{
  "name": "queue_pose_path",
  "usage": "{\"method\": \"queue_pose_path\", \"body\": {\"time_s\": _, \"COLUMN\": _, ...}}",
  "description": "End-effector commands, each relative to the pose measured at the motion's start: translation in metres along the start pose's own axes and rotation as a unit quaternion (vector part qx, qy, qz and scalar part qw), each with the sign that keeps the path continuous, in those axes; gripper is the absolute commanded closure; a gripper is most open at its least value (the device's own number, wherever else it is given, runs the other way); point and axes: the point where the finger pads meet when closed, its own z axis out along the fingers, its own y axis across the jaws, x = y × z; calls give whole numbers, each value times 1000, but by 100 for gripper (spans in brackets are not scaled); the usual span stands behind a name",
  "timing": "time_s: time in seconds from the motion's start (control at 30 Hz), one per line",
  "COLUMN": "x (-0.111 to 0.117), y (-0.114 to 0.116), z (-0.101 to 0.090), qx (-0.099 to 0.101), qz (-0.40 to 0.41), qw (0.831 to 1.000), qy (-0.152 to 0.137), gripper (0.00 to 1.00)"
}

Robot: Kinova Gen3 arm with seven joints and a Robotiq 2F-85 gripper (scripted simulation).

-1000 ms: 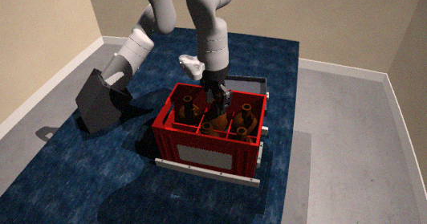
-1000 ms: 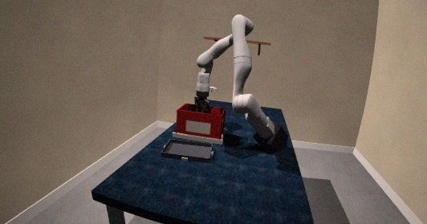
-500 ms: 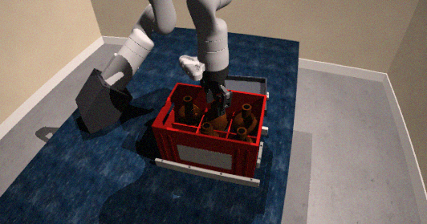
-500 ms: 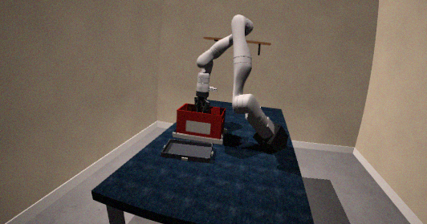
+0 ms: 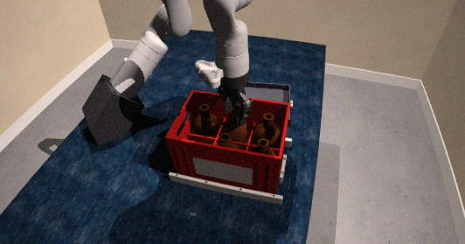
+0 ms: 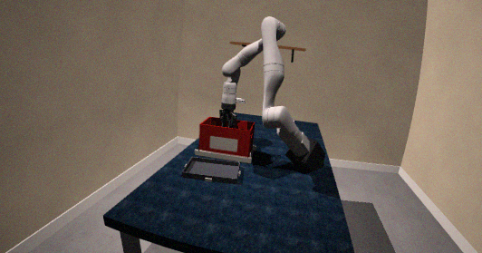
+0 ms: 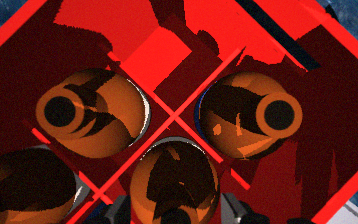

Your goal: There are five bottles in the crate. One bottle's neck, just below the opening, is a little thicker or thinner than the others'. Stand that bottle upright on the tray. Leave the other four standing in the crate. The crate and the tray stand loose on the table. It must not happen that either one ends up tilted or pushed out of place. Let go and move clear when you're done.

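A red crate (image 5: 229, 143) with dividers stands on the blue table and holds brown bottles. In the top view I see bottles at back left (image 5: 204, 117), back right (image 5: 267, 123), front middle (image 5: 225, 139) and front right (image 5: 262, 144). My gripper (image 5: 238, 113) is lowered into the crate over the back middle bottle (image 5: 239, 131). In the wrist view that bottle (image 7: 175, 182) lies between my two fingertips, which stand open on either side of its neck. Three other bottles (image 7: 92, 112) (image 7: 250, 115) stand in neighbouring cells. The dark tray (image 6: 212, 169) lies beside the crate (image 6: 226, 137).
One crate cell (image 7: 155, 55) is empty. A pale rail (image 5: 225, 187) lies under the crate's front side. The arm's dark base (image 5: 111, 110) stands left of the crate. A wooden shelf hangs on the far wall.
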Motion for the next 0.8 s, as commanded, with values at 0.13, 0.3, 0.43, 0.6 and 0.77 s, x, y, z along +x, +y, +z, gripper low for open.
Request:
{"method": "queue_pose_path", "body": {"time_s": 0.13, "x": 0, "y": 0, "z": 0, "qx": 1, "qz": 0, "qw": 1000, "qy": 0, "gripper": 36}}
{"method": "queue_pose_path", "body": {"time_s": 0.3, "x": 0, "y": 0, "z": 0, "qx": 1, "qz": 0, "qw": 1000, "qy": 0, "gripper": 36}}
{"method": "queue_pose_path", "body": {"time_s": 0.43, "x": 0, "y": 0, "z": 0, "qx": 1, "qz": 0, "qw": 1000, "qy": 0, "gripper": 100}}
{"method": "queue_pose_path", "body": {"time_s": 0.6, "x": 0, "y": 0, "z": 0, "qx": 1, "qz": 0, "qw": 1000, "qy": 0, "gripper": 100}}
{"method": "queue_pose_path", "body": {"time_s": 0.77, "x": 0, "y": 0, "z": 0, "qx": 1, "qz": 0, "qw": 1000, "qy": 0, "gripper": 100}}
